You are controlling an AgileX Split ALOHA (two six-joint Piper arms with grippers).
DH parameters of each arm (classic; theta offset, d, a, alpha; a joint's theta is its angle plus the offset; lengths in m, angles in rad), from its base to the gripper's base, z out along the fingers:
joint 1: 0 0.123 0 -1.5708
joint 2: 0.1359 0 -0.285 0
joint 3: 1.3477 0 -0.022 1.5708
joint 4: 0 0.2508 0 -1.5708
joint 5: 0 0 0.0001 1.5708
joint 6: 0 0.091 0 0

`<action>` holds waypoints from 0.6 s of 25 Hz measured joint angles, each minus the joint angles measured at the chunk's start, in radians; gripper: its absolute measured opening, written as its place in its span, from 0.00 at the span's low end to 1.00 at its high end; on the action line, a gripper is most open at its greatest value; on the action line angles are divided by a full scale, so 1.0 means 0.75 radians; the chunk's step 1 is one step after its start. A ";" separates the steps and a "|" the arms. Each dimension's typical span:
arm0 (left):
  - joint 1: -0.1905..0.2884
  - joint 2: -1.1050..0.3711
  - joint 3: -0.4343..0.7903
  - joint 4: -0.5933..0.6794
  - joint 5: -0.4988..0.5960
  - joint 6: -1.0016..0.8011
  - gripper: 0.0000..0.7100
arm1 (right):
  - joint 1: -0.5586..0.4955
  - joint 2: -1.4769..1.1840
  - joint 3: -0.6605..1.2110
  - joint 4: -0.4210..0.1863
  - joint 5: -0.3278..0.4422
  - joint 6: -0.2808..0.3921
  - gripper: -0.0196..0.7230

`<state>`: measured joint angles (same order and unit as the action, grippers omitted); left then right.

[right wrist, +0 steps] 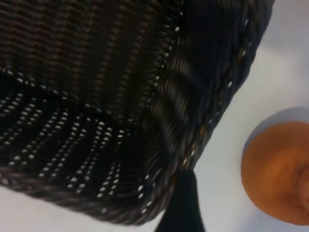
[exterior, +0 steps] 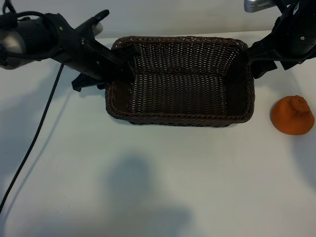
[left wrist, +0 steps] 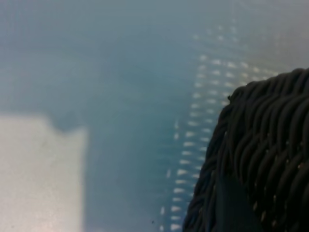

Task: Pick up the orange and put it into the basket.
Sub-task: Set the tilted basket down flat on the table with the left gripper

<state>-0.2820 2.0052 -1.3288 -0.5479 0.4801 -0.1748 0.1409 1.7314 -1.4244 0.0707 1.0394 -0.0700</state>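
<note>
Orange point(exterior: 292, 115) sits on the white table point(exterior: 148, 187), just beside the basket's point(exterior: 180, 118) right end and apart from the right gripper point(exterior: 264, 61), whose jaws stand apart over that end's rim. Left gripper point(exterior: 126, 61), partly closed, grips the basket's left rim.

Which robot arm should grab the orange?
The right arm, probably. Its end effector hangs at the basket's right end, on the orange's side. The left end effector is at the basket's far left end.
</note>
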 joint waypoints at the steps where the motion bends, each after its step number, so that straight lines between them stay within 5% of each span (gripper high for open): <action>1: 0.000 0.003 0.000 0.002 -0.003 -0.004 0.46 | 0.000 0.000 0.000 0.000 0.000 0.000 0.83; 15: 0.000 0.005 0.000 0.036 -0.005 -0.039 0.46 | 0.000 0.000 0.000 0.000 0.003 0.001 0.83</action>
<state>-0.2820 2.0093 -1.3288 -0.5211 0.4764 -0.2040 0.1409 1.7314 -1.4244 0.0707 1.0418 -0.0690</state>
